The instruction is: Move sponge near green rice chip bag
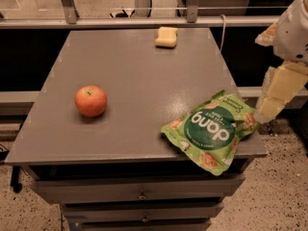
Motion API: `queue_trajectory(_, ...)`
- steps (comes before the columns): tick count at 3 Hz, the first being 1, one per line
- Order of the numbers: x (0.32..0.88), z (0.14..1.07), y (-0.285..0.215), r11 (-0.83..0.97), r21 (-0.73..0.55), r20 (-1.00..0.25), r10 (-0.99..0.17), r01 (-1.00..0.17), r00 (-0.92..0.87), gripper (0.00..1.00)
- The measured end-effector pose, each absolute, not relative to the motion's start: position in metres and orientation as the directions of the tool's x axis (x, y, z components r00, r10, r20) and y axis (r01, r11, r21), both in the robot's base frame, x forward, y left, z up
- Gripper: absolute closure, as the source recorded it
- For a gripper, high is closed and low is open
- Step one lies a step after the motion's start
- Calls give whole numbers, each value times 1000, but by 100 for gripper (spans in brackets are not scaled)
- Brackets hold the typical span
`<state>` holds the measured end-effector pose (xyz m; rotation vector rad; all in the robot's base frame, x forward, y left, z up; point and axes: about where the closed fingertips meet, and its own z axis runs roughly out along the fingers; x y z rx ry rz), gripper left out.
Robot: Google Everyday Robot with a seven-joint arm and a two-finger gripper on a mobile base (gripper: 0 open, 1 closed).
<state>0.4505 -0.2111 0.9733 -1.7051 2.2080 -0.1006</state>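
Observation:
The sponge (166, 36) is a pale yellow block lying at the far edge of the grey table (139, 81). The green rice chip bag (211, 129) lies crinkled at the front right corner and hangs a little over the table's edge. My gripper (278, 91) hangs at the right side of the view, beside the table and just right of the bag. It is far from the sponge and holds nothing that I can see.
A red apple (90, 100) sits on the left half of the table. Drawers (139, 194) run under the table front. A metal rail (144, 21) crosses behind the table, with a speckled floor around it.

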Motion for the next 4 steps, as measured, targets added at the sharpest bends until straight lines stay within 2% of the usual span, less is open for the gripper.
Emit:
queue_trajectory(1, 497, 959, -193, 290, -287, -307, -931, -913, -199, 0)
queue_trajectory(2, 568, 944, -166, 324, -294, -450, -877, -899, -168, 0)
queue_trajectory(3, 645, 936, -137, 376, -277, -635, -763, -885, -125, 0)
queue_trajectory(4, 665, 926, -136, 395, -254, -671, -729, -883, -134, 0)
